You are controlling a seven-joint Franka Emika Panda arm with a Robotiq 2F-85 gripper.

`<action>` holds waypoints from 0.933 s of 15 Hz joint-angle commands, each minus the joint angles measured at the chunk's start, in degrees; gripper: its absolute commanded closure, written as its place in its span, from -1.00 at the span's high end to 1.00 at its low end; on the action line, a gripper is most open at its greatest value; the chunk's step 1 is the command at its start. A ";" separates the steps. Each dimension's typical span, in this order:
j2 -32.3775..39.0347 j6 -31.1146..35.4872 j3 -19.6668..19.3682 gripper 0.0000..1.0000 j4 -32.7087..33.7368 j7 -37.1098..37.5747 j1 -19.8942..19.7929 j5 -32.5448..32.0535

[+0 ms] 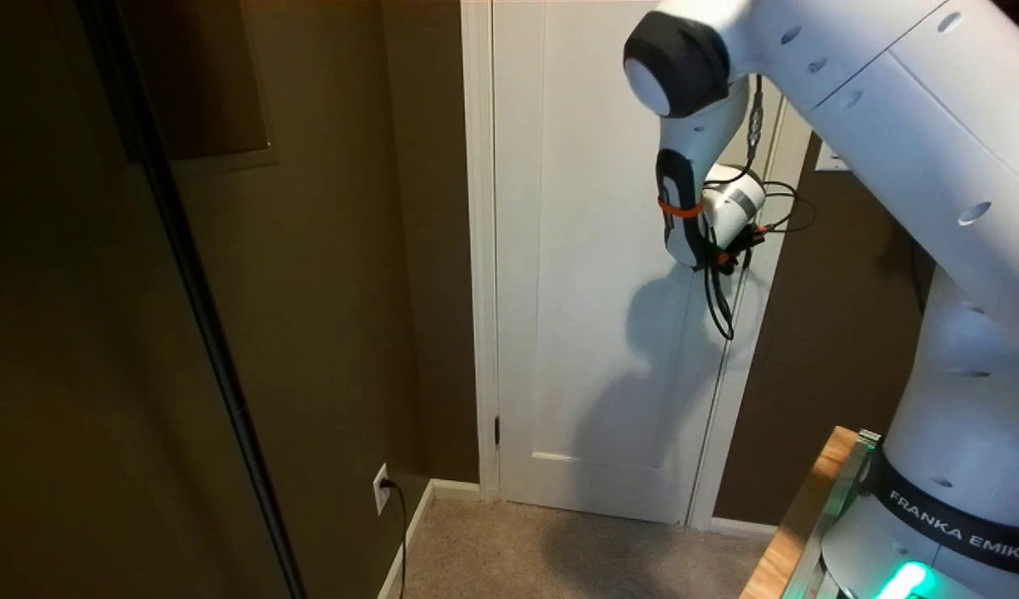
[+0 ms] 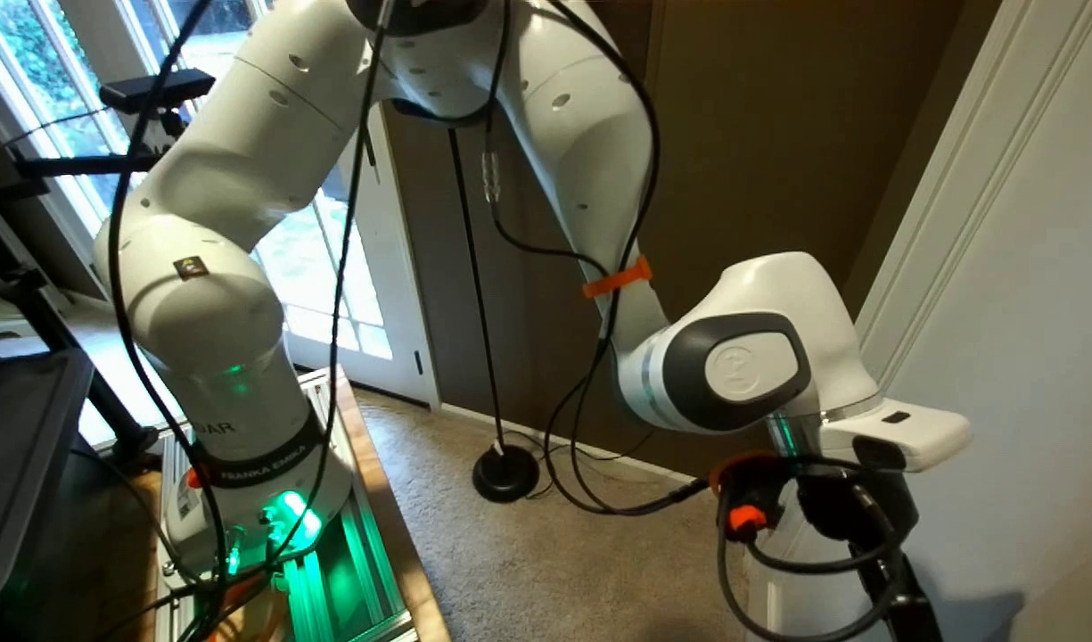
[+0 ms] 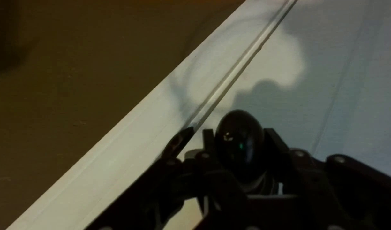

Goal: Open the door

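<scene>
The white door (image 1: pixel 584 249) stands in its white frame (image 1: pixel 480 249) and looks closed; it also shows in an exterior view (image 2: pixel 1045 357) and the wrist view (image 3: pixel 326 80). Its dark round knob (image 3: pixel 238 127) is near the door's edge in the wrist view, beside a dark latch plate (image 3: pixel 179 140). My gripper (image 3: pixel 240 140) has one finger on each side of the knob, both apparently touching it. In an exterior view the black gripper (image 2: pixel 902 588) points down beside the door, its tips cut off by the picture's edge. The arm hides the knob in the other exterior view.
A dark brown wall (image 1: pixel 326 291) meets the door's hinge side. A black pole (image 1: pixel 201 308) has a round base (image 2: pixel 505 473) on the carpet. An outlet with a cord (image 1: pixel 382 489) is low on the wall. Loose black cables (image 1: pixel 719 308) hang at the wrist. The robot stands on a wood-edged table (image 1: pixel 800 516).
</scene>
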 commanded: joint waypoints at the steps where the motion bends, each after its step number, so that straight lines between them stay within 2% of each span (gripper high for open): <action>1: 11.28 2.15 -9.16 -0.69 -2.02 -0.40 8.75 5.98; 7: 24.68 3.01 -11.93 -0.69 -2.81 -2.80 13.75 12.36; 12: 26.19 3.18 -11.21 -0.69 -5.61 -5.72 16.82 15.05; 14: 24.70 2.88 -10.66 -0.69 -7.33 -6.55 18.14 16.03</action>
